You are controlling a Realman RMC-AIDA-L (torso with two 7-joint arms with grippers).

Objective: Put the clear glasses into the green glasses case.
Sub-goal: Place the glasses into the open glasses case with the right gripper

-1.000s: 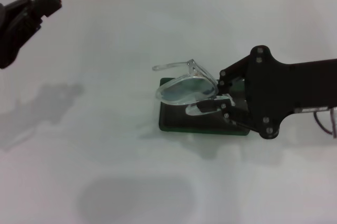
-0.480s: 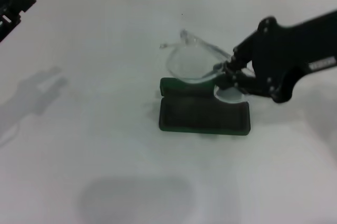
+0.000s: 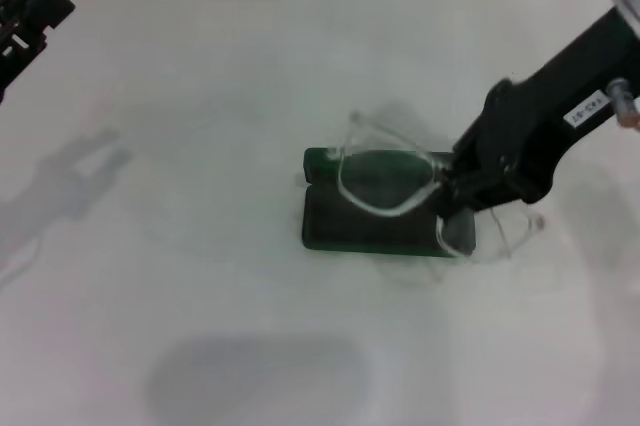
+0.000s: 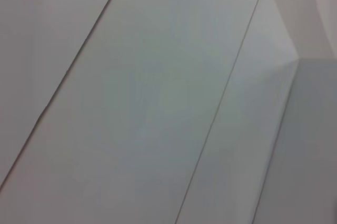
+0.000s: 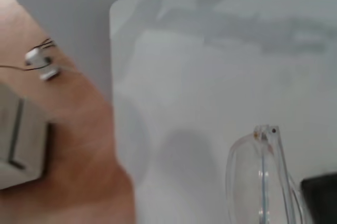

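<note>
In the head view, nearest, a white table (image 3: 200, 326); on it, about the middle, the green glasses case (image 3: 385, 218), open, dark inside, lid edge at the far side; over its right end the clear glasses (image 3: 385, 181), one lens above the case, the other lens past the right end, one thin arm sticking up and back, another out to the right; pinched at the bridge by the right gripper (image 3: 447, 186), closed tight on the clear glasses; white label with dark marks on that arm, too small to read; far left at the table's back edge, the left gripper (image 3: 30, 16), up high and well apart from the case; cannot tell if open or closed.

Only in the right wrist view: one lens close up, a dark corner of the case, a brown floor beside the table edge, thin wires there.

Only in the left wrist view: pale wall panels with thin lines.
</note>
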